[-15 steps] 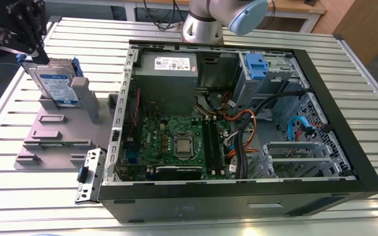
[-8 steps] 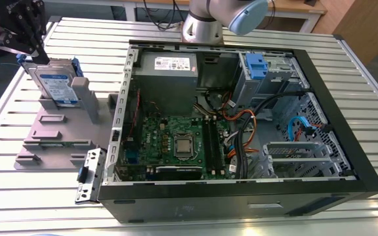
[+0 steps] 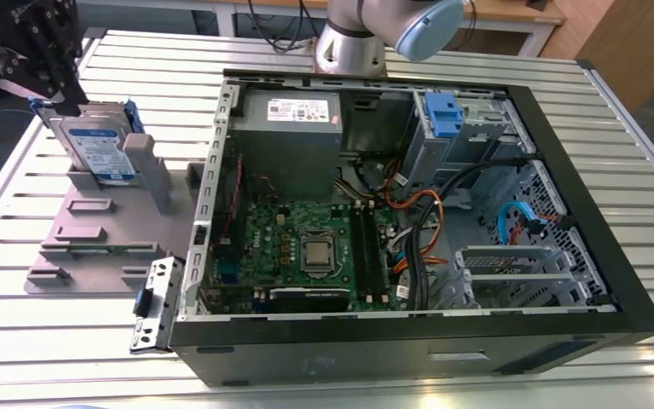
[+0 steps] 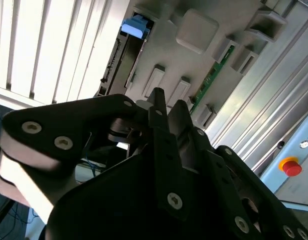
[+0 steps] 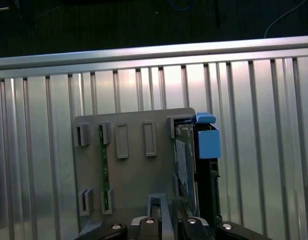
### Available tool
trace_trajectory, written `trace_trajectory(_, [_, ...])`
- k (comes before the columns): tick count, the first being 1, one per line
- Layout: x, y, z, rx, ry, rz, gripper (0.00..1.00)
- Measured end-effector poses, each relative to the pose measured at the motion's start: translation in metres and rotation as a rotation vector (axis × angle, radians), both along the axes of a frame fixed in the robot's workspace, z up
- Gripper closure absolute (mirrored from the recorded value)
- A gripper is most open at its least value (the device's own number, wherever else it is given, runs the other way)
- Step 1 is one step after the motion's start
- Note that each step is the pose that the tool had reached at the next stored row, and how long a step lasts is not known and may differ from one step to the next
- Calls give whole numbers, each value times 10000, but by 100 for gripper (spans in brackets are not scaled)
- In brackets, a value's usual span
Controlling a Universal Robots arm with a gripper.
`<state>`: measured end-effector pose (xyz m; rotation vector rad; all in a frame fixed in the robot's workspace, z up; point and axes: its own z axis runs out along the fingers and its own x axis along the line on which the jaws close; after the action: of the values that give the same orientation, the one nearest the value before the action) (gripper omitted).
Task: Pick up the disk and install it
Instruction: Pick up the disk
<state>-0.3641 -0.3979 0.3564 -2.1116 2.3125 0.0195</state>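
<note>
Closest to the lens in the second wrist view is the gripper (image 4: 170,109), all black linkage and bolts, and it's shut with nothing in it.

Going by size from there: the slatted aluminium bench (image 3: 31,341) carries everything. Biggest thing on it is the open computer case (image 3: 418,362), lying on its side with the motherboard (image 3: 310,247) facing up. Inside it there's a grey power supply box (image 3: 293,145) and a blue clip (image 3: 444,111) up in the drive cage corner. Just to the exterior view's left of the case sits a grey slotted fixture (image 3: 88,247). The disk (image 3: 98,149) stands on edge in it, blue rails on its sides and its label face toward the exterior camera.

The bit that matters: the gripper hangs right at the disk's top edge, so the disk lies just to one side of it. The case and its cage are off to the exterior view's right. In the first wrist view the disk is seen edge-on, its thin top edge running away from the gripper.

Writing-wise, the disk has a white-and-blue label and the power supply box has a white sticker (image 3: 299,109). I can't read the print on either.
</note>
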Motion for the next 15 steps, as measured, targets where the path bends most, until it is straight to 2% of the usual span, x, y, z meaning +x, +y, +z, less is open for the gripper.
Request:
trace_trajectory(1, [0,0,0,0,0,2,77])
trace_trajectory(3, [0,0,0,0,0,4,65])
trace_trajectory(4, [0,0,0,0,0,5,65])
trace_trajectory(5, [0,0,0,0,-1,7,59])
trace_trajectory(10, [0,0,0,0,-1,13,59])
trace_trajectory(12, [0,0,-177,0,0,15,59])
trace_trajectory(15, [0,0,-182,0,0,15,59])
